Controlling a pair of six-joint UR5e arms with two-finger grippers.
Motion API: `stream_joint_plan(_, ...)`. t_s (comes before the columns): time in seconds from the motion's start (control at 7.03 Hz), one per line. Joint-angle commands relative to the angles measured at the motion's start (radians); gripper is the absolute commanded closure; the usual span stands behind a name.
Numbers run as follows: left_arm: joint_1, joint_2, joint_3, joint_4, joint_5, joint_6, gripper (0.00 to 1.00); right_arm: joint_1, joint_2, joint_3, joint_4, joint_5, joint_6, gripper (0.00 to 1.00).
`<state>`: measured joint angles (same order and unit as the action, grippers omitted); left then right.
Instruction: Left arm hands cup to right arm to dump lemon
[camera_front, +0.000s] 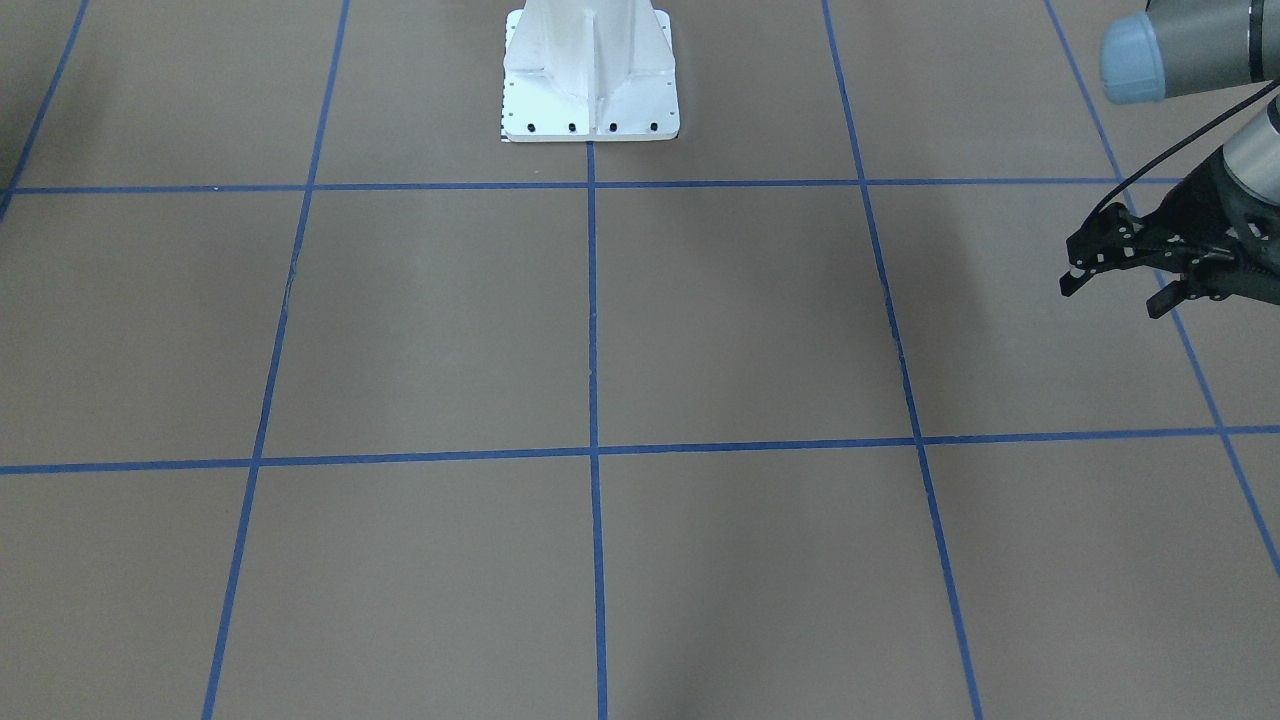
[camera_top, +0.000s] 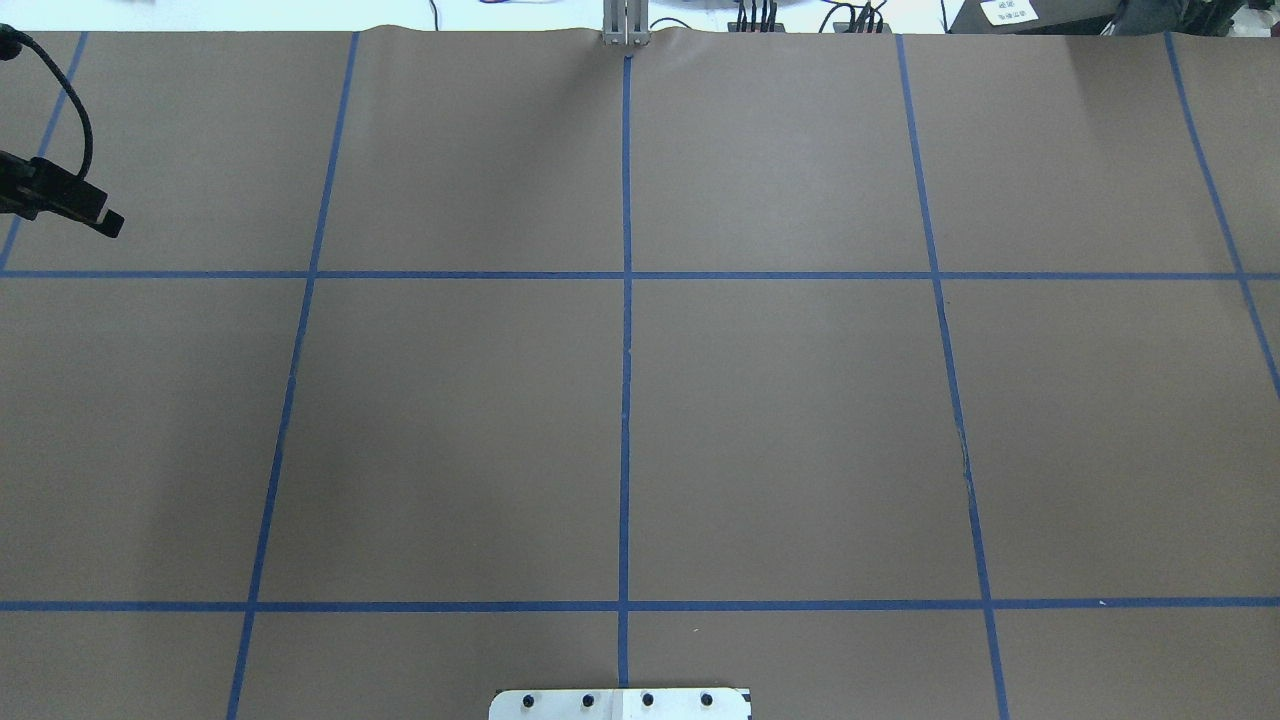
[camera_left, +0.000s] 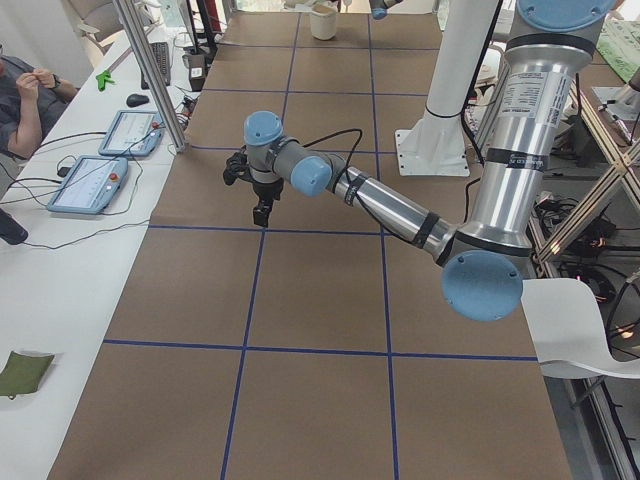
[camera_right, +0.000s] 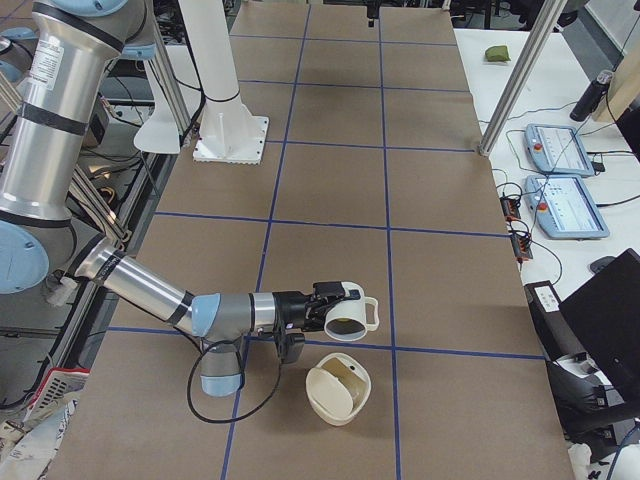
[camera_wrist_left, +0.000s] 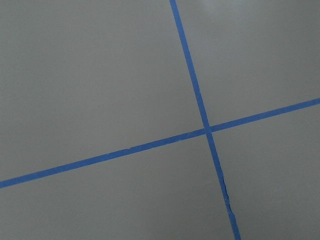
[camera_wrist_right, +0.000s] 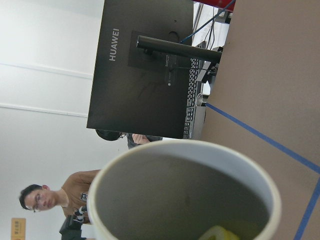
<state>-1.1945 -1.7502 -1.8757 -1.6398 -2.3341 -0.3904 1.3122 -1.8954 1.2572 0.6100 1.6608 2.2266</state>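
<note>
One white loop-handled mug (camera_right: 352, 310) at right arm's black fingers (camera_right: 322, 296), held; mug axis near level, small yellow lemon (camera_wrist_right: 217, 233) inside by lower rim. Cream upright bin (camera_right: 338, 390) near mug. Left arm's skeletal fingers (camera_front: 1072, 280) apart, empty, well apart from mug.

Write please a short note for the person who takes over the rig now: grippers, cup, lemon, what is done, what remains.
Left gripper: open, empty, above the table on its own side.
Right gripper: at the cup, which is tipped on its side above the table; the cup is held.
Lemon: inside the cup, near the rim.
Cream vessel: standing upright on the table near the cup.
Done: cup is with the right arm.
Left: dump the lemon.
</note>
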Motion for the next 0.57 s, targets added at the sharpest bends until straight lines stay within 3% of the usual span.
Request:
stream_joint_plan(0.0, 0.003, -0.002, 0.003, 0.000, 0.001, 0.001, 0.00, 0.042, 0.007, -0.010, 0.020, -0.004, 0.202, 0.70)
stream_joint_plan(0.14, 0.004, -0.002, 0.004, 0.000, 0.001, 0.001, 0.00, 0.054, 0.021, -0.012, 0.049, -0.010, 0.293, 0.68)
stream_joint_plan(0.43, 0.004, -0.002, 0.004, 0.000, 0.004, 0.001, 0.00, 0.055, 0.038, -0.010, 0.071, -0.126, 0.518, 0.68)
